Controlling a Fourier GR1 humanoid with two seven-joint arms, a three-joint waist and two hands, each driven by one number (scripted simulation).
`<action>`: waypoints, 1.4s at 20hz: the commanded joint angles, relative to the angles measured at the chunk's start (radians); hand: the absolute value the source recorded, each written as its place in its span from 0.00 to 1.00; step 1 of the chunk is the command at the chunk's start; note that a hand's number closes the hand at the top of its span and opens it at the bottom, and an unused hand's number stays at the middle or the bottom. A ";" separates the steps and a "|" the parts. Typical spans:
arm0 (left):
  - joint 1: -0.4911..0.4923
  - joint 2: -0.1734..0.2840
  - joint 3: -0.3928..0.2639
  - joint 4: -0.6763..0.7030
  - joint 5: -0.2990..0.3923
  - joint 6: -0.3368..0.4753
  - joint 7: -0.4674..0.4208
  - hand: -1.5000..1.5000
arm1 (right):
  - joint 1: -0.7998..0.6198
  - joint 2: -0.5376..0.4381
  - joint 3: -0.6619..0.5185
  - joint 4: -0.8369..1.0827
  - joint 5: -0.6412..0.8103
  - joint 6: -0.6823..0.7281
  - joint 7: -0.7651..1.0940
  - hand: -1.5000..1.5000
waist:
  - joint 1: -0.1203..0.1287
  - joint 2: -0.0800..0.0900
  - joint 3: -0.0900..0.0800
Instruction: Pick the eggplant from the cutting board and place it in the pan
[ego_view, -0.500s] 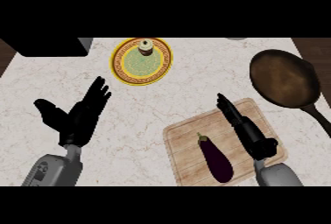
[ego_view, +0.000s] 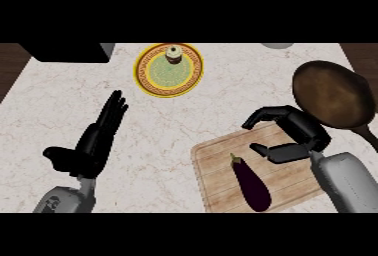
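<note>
That glossy eggplant (ego_view: 251, 186) looks slick and stiff; the right hand (ego_view: 295, 135), fingers curled but empty, should clasp its fat middle.

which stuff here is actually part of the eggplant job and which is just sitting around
Part of the job:
- eggplant, lying on the cutting board
- pan, to the board's upper right
- right hand, fingers curled over the board, holding nothing

Just lying about:
- yellow plate with a small cupcake on it
- dark box at the far left
- left hand, resting open
</note>
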 joint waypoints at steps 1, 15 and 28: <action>0.089 -0.018 -0.042 -0.041 -0.061 0.005 -0.092 0.50 | 0.002 -0.119 -0.047 0.041 -0.061 0.211 -0.051 0.00 | -0.013 0.000 0.002; 0.085 -0.002 0.001 -0.029 -0.064 -0.047 -0.091 0.50 | -0.249 -0.175 0.088 0.036 0.305 0.298 -0.113 0.00 | -0.001 0.001 0.001; 0.128 -0.067 -0.021 -0.021 -0.114 -0.010 -0.130 0.50 | -0.230 -0.118 0.427 -0.100 0.721 0.275 -0.022 0.00 | -0.014 -0.001 0.001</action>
